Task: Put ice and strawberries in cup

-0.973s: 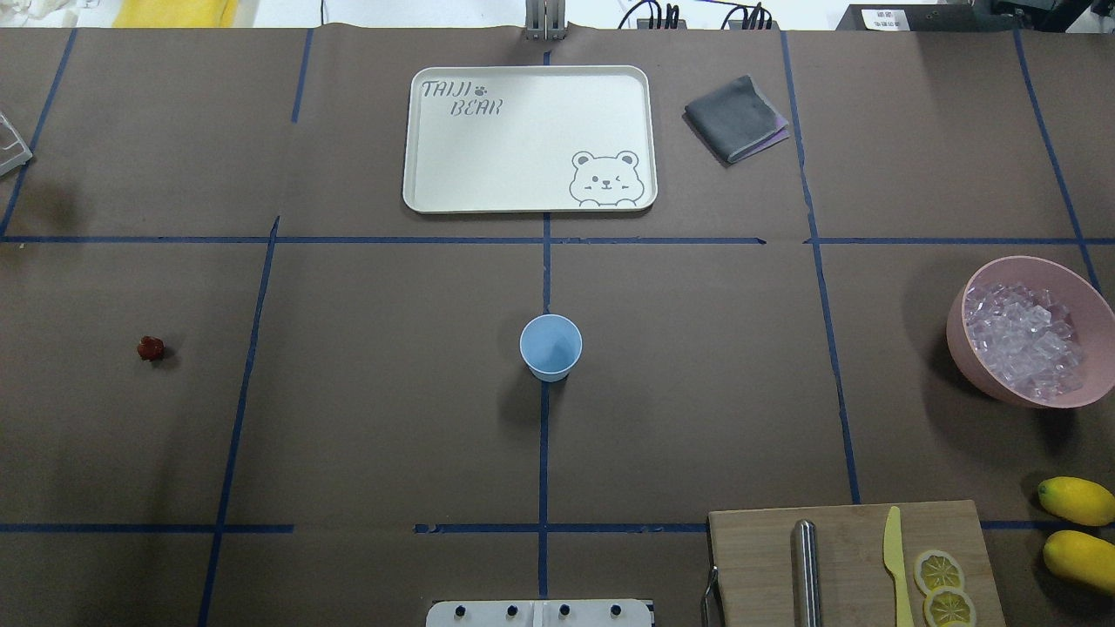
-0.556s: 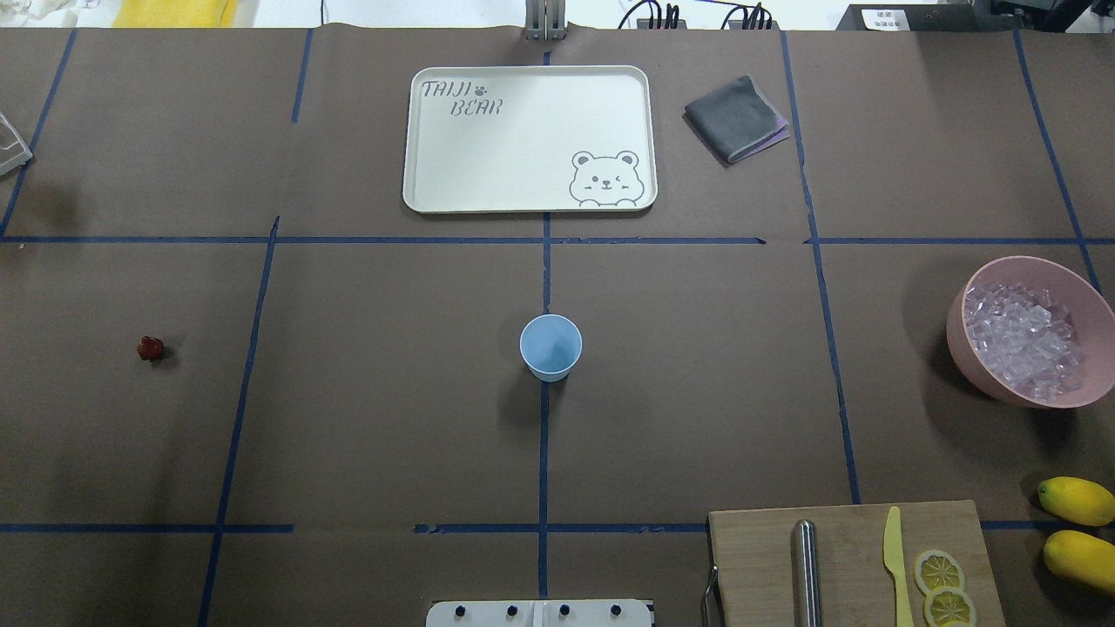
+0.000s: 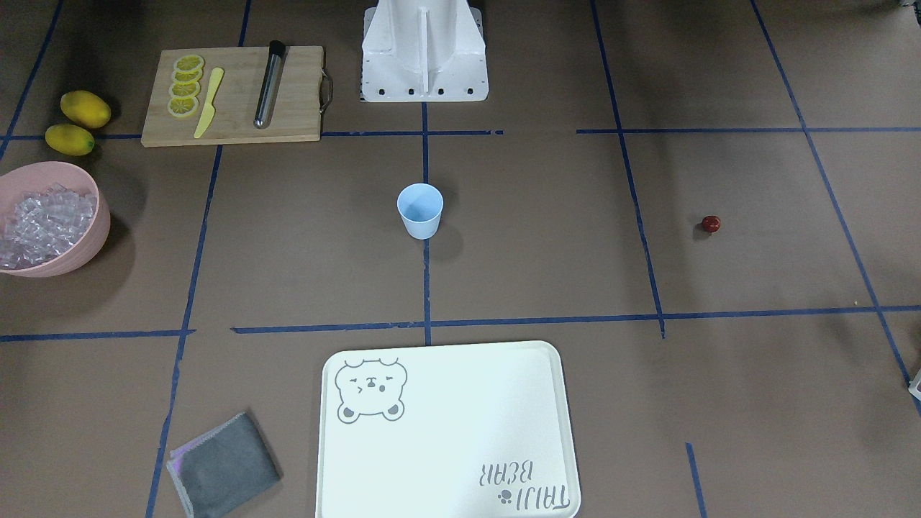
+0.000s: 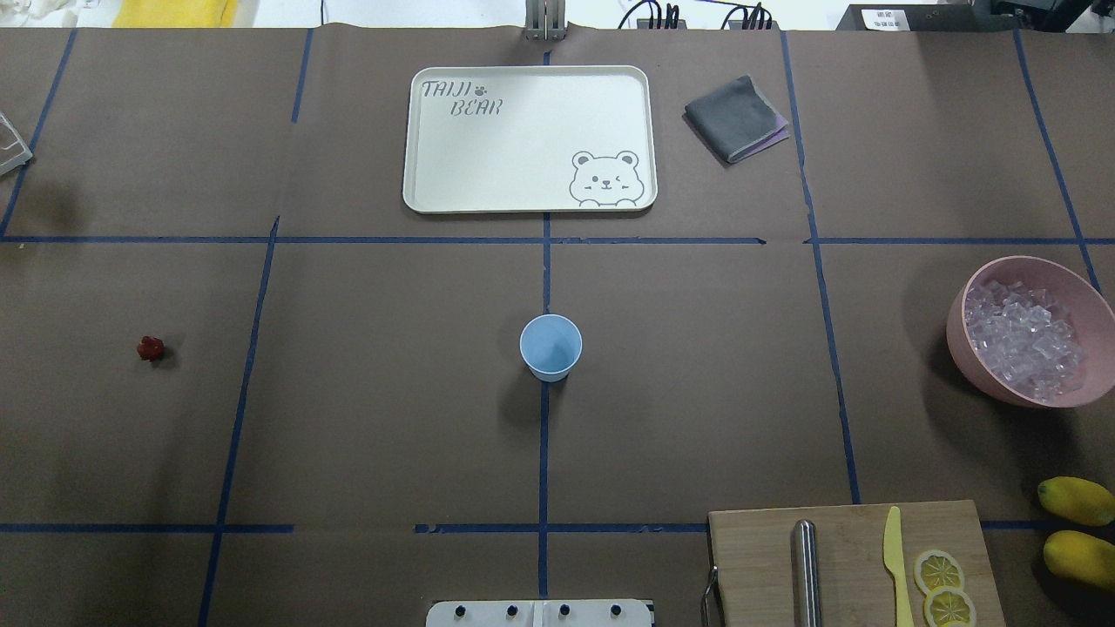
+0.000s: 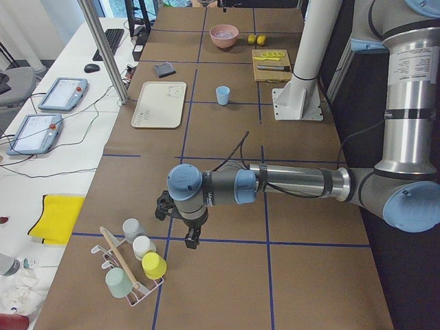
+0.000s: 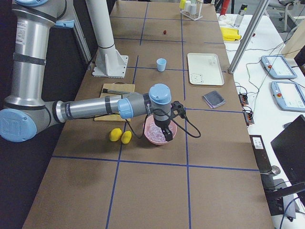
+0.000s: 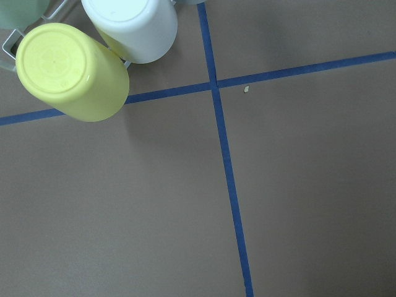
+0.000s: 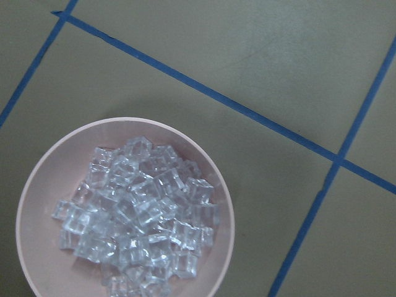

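The right arm lies stretched low across the table, its right gripper [image 6: 168, 137] pointing down above the round pink plastic bowl [image 4: 1099, 305] heaped with small clear ice cubes [image 4: 1023, 344]; the left gripper [image 5: 192, 238] hangs beside a wire rack of upturned cups [image 5: 139, 296]. Whether either pair of jaws is spread cannot be told. The pale-blue plastic tumbler [image 4: 550, 347] stands upright mid-table, the small dark-red strawberry [image 4: 150, 348] well apart.
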